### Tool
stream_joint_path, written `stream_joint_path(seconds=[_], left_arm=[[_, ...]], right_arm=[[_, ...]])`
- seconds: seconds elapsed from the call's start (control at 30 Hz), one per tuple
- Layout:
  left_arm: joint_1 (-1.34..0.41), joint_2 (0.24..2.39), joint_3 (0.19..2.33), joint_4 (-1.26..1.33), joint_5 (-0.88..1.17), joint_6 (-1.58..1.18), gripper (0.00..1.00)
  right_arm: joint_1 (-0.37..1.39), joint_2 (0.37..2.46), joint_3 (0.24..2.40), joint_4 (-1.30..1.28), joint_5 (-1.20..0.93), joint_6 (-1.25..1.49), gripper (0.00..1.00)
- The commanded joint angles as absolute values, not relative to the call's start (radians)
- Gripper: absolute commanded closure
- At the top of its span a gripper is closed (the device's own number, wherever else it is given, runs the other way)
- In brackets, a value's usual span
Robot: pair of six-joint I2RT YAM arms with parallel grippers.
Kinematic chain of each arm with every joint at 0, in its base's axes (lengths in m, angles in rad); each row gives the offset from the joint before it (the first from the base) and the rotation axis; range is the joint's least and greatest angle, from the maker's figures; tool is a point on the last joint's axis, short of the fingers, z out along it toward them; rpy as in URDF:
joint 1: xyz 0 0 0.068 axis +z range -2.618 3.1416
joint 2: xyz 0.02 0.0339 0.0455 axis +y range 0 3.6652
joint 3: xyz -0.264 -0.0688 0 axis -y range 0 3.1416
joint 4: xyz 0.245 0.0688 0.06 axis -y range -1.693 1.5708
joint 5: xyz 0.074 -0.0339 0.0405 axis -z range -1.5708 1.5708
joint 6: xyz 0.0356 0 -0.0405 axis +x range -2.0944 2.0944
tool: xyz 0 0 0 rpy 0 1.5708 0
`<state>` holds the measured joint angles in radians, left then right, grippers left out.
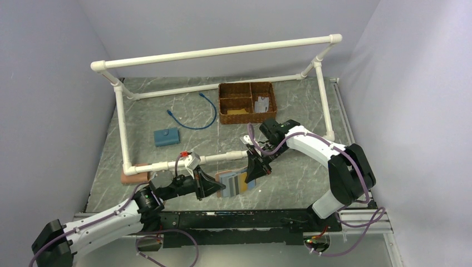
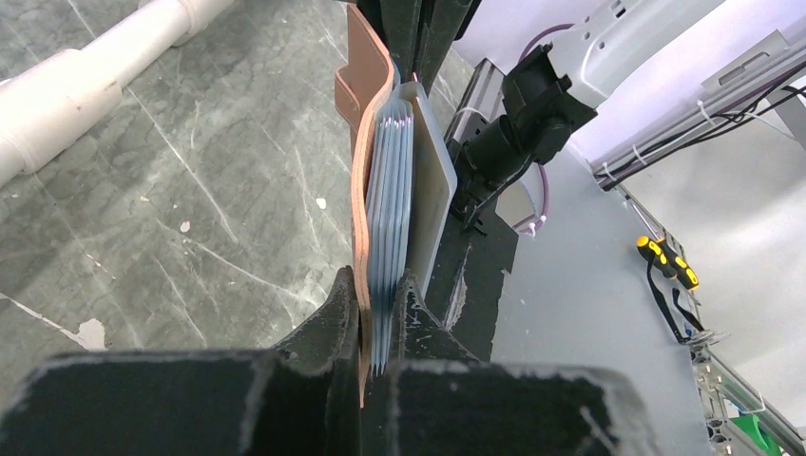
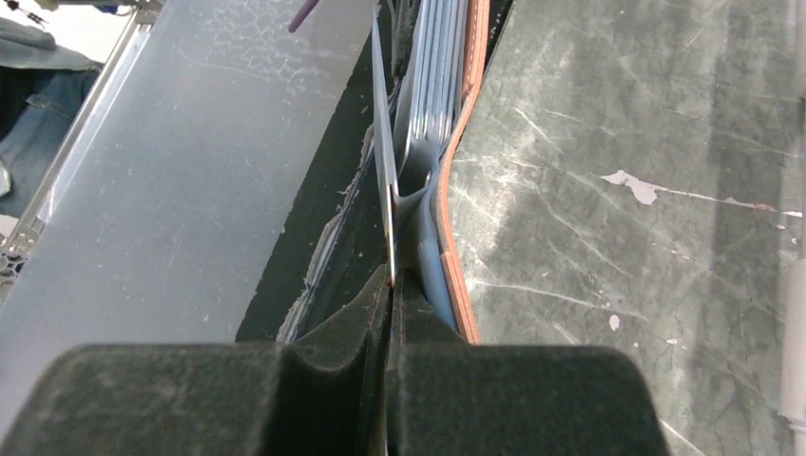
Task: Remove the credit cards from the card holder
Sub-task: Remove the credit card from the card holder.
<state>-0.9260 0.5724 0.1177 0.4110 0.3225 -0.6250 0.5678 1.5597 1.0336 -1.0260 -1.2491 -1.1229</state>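
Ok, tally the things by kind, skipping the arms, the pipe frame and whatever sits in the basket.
Card holder: 1
Credit card seen pinched: 1
Wicker basket: 1
Blue cable: 1
Blue block: 1
Pinkish cylinder at the pipe frame's end: 1
Total: 6

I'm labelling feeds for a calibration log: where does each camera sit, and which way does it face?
Top external: above and behind the bases, looking down on the table; both arms show, left gripper and right gripper meeting at the card holder.
Left wrist: looks along its own fingers, clamped on the card holder's edge.
Right wrist: looks along its own fingers, pinching a credit card.
Shared: all see the card holder.
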Motion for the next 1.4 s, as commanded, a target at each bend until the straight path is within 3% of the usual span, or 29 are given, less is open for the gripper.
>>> stream_joint_path(seconds=[0.0, 1.37], left_arm=[[-0.922, 0.535, 0.129, 0.467, 0.379, -0.653, 1.0], [-0.904, 0.324, 0.103, 0.267, 0.355, -0.656, 1.0]], right_arm=[[0.56, 1.567, 1.072, -1.028, -1.223, -1.192, 1.0], [0.502, 1.594, 1.098, -1.1, -1.187, -1.255, 1.0]])
